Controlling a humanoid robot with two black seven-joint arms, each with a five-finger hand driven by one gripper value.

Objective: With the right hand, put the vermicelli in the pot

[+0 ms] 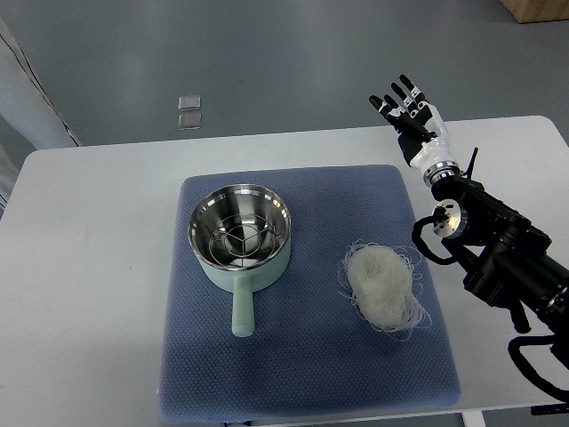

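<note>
While the vermicelli (382,286) lies as a loose white nest on the right half of the blue mat (307,356), the right robot hand (404,107) is raised above the far right part of the table (89,267), fingers spread and holding nothing, well apart from the noodles. The pot (240,233) stands upright on the mat's left half, mouth open and handle pointing toward the robot, with a wire rack visible inside; this leaves its opening free to receive the bundle from the right. The mat probably keeps both items from sliding. The white table stands on a grey floor (293,53), where two small clear squares (188,111) lie.
</note>
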